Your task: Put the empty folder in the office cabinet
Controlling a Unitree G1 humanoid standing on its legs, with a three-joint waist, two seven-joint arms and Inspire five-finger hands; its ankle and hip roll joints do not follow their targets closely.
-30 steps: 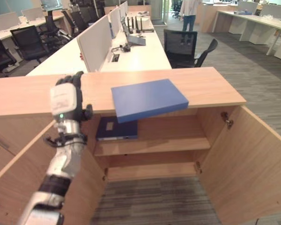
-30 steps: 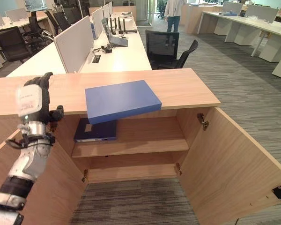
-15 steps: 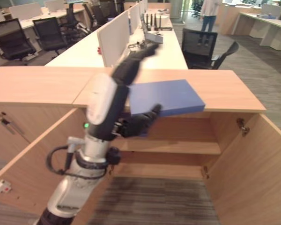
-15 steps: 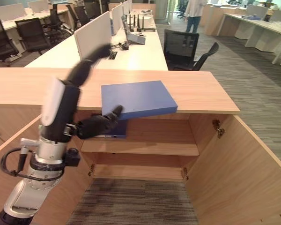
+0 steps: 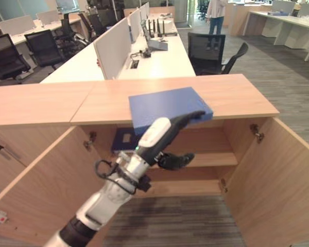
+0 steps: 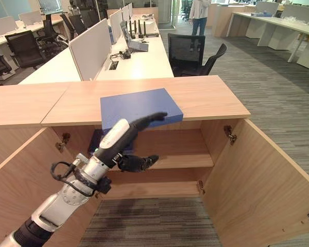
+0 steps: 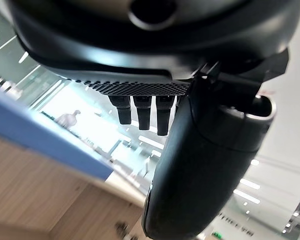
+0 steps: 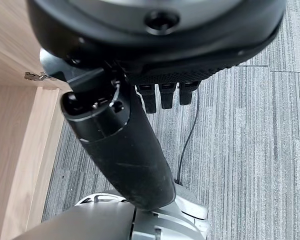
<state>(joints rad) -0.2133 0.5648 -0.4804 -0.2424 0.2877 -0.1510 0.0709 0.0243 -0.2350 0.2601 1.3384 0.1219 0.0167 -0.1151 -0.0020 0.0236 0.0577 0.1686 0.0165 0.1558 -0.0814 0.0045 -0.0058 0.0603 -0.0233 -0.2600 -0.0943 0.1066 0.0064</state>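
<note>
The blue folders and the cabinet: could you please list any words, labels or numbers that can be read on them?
None can be read.
Blue folder on the cabinet top: plain cover, no print.
Dark folder on the upper shelf: a pale label patch, too small and blurred to read.
Left robot hand: no legible marking.

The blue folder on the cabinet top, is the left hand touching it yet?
Cannot tell. In both eye views the left hand overlaps the blue folder; neither shows contact or a gap.
</note>
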